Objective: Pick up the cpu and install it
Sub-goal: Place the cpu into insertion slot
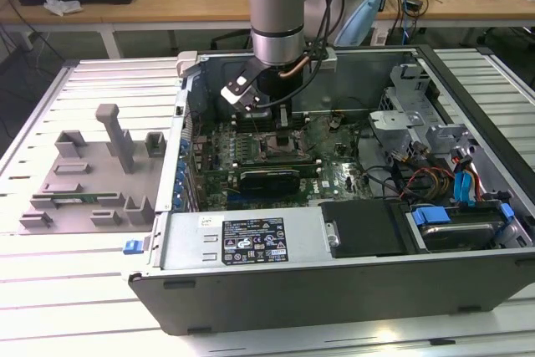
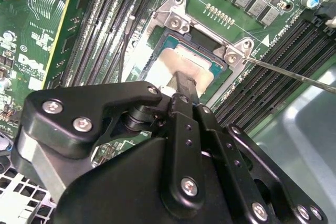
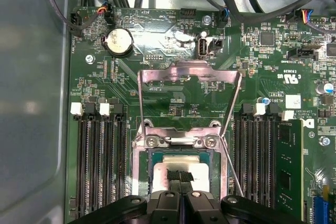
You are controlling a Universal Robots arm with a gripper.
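Note:
The cpu (image 2: 195, 60), a silver-topped square chip, lies flat in the open socket (image 3: 137, 174) on the green motherboard (image 1: 334, 175); it appears again in the first wrist view (image 3: 202, 170). My gripper (image 1: 282, 133) reaches down into the computer case over that socket. In both wrist views its two black fingers are pressed together with no gap, and their tips (image 2: 185, 83) rest on the chip's top plate (image 3: 180, 176). Nothing is pinched between them.
The socket's metal load plate (image 3: 189, 72) stands swung up, and its thin lever (image 3: 231, 156) runs beside the socket. Black memory slots (image 3: 100, 166) flank it. A black graphics card (image 1: 269, 180) lies nearer the case front. Grey holder blocks (image 1: 92, 181) sit at the exterior view's left.

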